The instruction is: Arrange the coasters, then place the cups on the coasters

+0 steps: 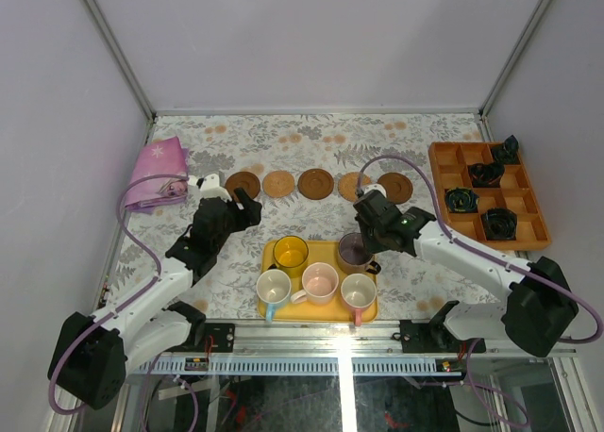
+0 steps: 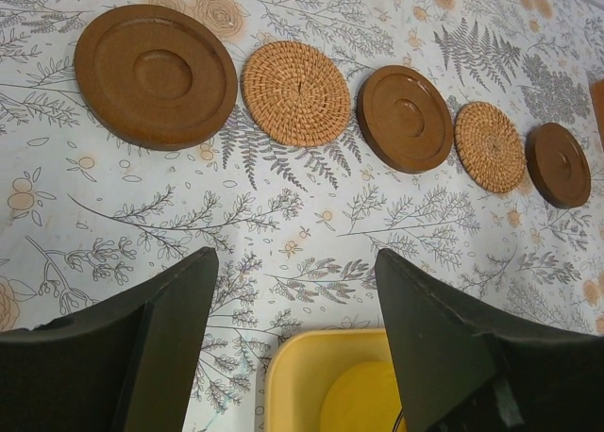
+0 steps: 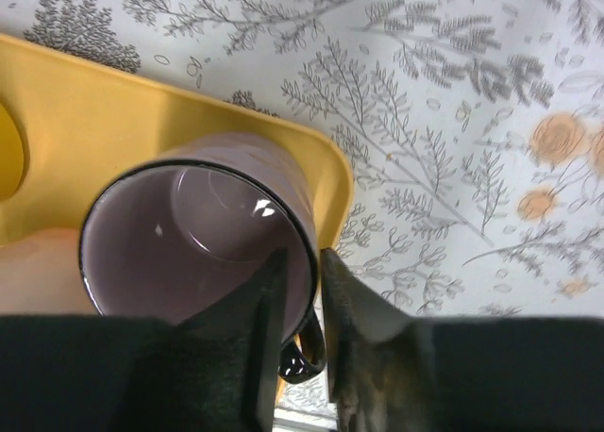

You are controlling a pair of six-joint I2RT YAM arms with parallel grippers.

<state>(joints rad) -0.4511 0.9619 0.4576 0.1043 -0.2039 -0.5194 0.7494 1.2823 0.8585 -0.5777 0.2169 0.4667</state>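
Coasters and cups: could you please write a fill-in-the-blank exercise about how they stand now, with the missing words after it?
The coasters lie in one row of ____.
The cups are all at the yellow tray; ____ of them is on a coaster.
The right tool is opening at the grey-purple cup, while the left tool is ____.
Missing words: five; none; open.
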